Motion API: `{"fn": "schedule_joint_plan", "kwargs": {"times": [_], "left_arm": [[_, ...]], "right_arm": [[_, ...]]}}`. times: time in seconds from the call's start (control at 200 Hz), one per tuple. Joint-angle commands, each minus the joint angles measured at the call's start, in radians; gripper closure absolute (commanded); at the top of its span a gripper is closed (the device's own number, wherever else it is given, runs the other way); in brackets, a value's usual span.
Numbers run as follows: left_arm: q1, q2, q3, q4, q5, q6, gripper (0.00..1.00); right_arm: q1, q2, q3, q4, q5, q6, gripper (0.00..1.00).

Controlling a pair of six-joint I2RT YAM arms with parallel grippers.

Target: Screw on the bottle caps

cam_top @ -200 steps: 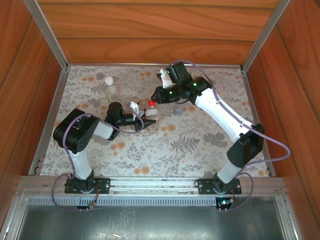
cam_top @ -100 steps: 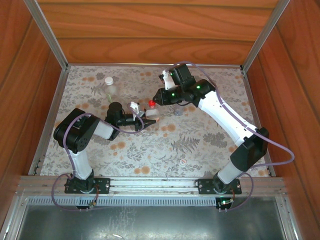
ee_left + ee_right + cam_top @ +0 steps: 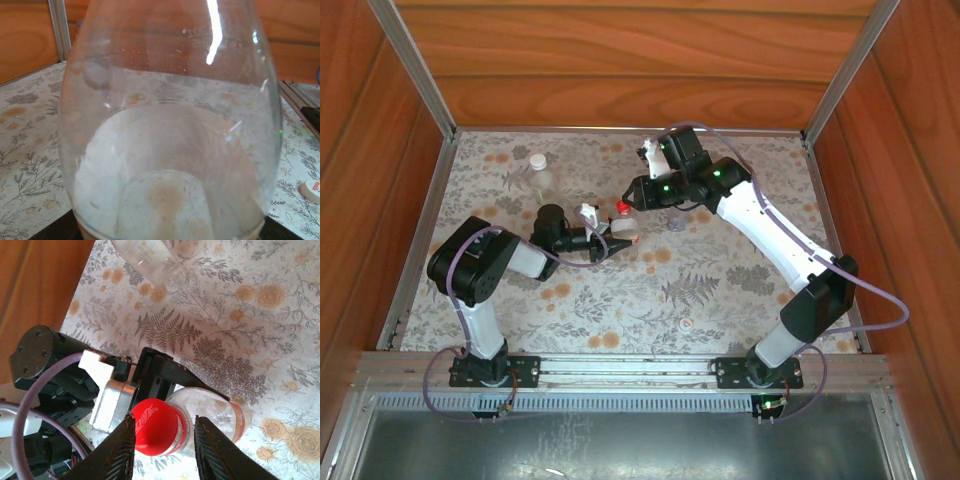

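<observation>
Top view, upper left of the table: plain bottle standing alone, a white cap on its neck. Parked clear of both arms, so I judge it finished.

Centre-left: left gripper closed on the labelled bottle. It grips the body side-on and low, and the bottle is held upright above the table. Left wrist view: clear wall of that bottle right against the lens, held fast. Likely purpose: brace the bottle so it cannot spin or tip while the cap is turned.

Centre: red cap sits on that bottle's neck. Right gripper reaches in from above and to the right. Right wrist view: its fingers flank the red cap, jaws partly open. One finger meets the cap's edge and a sliver of space shows on the other side. Nothing clamped. Reads as a let-go between twists, or a last release. Cannot tell whether the thread is fully home.

Right of centre: slim bluish bottle upright, just beside the right arm, apparently uncapped.

Lower right of centre: loose white cap flat on the table, well apart from the bottles. It also shows at the right edge of the left wrist view. Probably meant for the slim bottle.
</observation>
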Motion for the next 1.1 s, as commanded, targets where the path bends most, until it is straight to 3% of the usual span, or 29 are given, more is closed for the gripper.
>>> {"fn": "schedule_joint_plan", "kwargs": {"times": [0.0,0.685,1.095], "left_arm": [[0.010,0.062,-0.027,-0.167,-0.037,-0.002,0.51],[0.012,0.068,-0.020,-0.167,-0.037,-0.010,0.51],[0.014,0.070,-0.019,-0.167,-0.032,-0.013,0.51]], "right_arm": [[-0.008,0.021,0.022,-0.021,-0.024,-0.015,0.62],[-0.008,-0.029,-0.061,-0.034,-0.002,-0.006,0.74],[-0.008,-0.036,-0.071,-0.045,-0.024,-0.005,0.73]]}}
